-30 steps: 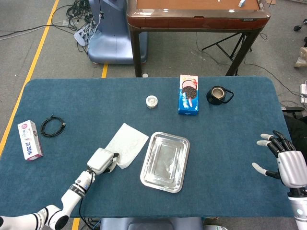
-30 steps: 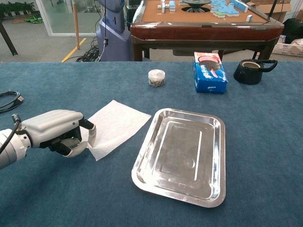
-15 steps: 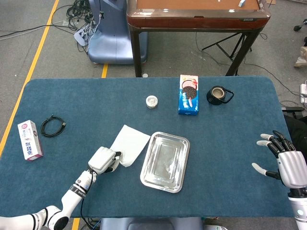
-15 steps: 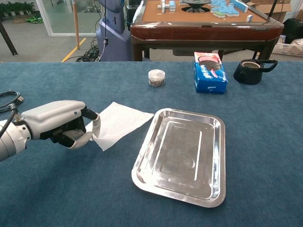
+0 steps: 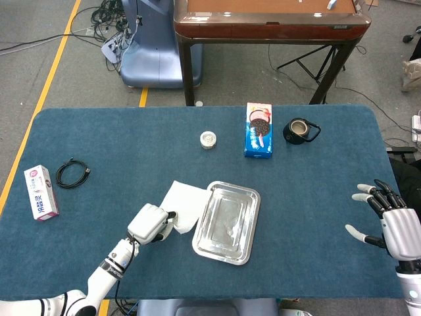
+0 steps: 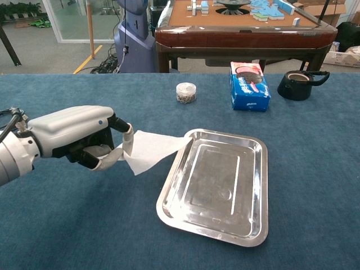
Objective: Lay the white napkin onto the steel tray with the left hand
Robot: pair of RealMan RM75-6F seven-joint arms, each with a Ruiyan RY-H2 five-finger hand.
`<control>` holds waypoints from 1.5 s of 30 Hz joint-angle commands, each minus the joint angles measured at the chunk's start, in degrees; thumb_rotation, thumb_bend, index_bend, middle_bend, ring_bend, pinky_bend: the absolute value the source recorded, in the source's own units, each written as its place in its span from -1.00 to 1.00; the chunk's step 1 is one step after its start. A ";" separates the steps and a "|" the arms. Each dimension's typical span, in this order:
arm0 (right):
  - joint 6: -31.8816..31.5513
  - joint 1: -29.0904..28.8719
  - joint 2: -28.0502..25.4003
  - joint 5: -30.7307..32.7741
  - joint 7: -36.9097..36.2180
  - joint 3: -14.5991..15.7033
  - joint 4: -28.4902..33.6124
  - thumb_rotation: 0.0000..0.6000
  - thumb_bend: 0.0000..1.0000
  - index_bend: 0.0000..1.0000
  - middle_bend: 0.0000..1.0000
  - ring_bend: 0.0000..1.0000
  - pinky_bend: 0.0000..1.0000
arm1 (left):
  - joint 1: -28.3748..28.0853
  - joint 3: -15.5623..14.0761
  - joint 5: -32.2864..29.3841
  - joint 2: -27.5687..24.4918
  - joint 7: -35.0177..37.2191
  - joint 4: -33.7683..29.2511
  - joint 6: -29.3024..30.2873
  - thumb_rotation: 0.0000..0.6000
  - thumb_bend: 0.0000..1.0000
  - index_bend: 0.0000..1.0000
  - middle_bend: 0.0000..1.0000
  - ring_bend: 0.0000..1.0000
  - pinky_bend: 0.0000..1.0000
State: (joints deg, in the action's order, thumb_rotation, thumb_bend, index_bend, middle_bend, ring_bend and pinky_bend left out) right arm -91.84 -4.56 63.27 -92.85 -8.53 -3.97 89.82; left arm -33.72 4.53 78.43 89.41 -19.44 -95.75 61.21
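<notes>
The white napkin [image 5: 186, 205] [image 6: 152, 149] hangs lifted off the blue table, pinched at its near corner by my left hand [image 5: 150, 223] [image 6: 85, 136]. Its far corner reaches the left rim of the steel tray [image 5: 248, 220] [image 6: 253, 191], which lies empty in the middle of the table. My right hand [image 5: 389, 220] hovers at the table's right edge in the head view, fingers spread and holding nothing.
Behind the tray stand a small round tin [image 5: 208, 139] [image 6: 185, 92], a blue cookie box [image 5: 258, 129] [image 6: 248, 85] and a dark teapot [image 5: 300, 130] [image 6: 300, 84]. A black cable coil [image 5: 71, 174] and a small white box [image 5: 41, 192] lie at far left.
My left hand has lifted the napkin and carried it rightward, so its far corner now meets the tray's left rim. The right hand has stayed still.
</notes>
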 commanded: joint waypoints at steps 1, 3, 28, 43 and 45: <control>-0.14 0.04 -0.06 -0.10 -0.04 -0.01 0.03 1.00 -0.95 -0.29 -0.47 -0.76 -0.53 | 0.15 -0.80 -0.09 0.17 -2.70 -2.22 0.66 1.00 0.10 0.18 1.00 1.00 1.00; -0.29 0.09 -0.13 -0.14 -0.04 -0.03 0.11 1.00 -0.95 -0.29 -0.47 -0.76 -0.53 | 0.30 -1.17 0.03 0.54 -4.21 -3.67 1.17 1.00 0.10 0.18 1.00 1.00 1.00; -0.31 0.17 -0.63 0.65 -1.07 -0.49 0.04 1.00 -0.95 -0.29 -0.47 -0.76 -0.53 | -1.88 -1.26 1.89 6.75 -8.68 -3.99 0.43 1.00 0.10 0.18 1.00 1.00 1.00; -0.99 0.66 -1.07 0.78 -1.56 -0.57 0.08 1.00 -0.95 -0.29 -0.47 -0.76 -0.53 | -2.23 -3.08 5.86 7.25 -8.74 -7.00 0.93 1.00 0.10 0.19 1.00 1.00 1.00; -1.33 0.84 -1.14 0.73 -1.59 -0.58 0.12 1.00 -0.95 -0.29 -0.47 -0.76 -0.53 | -2.27 -3.28 6.43 7.39 -8.59 -7.56 0.97 1.00 0.10 0.19 1.00 1.00 1.00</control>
State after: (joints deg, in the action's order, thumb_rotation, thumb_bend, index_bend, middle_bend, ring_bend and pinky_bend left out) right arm -93.13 -3.76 62.15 -92.10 -10.10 -4.55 89.92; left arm -35.96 1.37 84.67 96.72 -28.10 -103.10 62.17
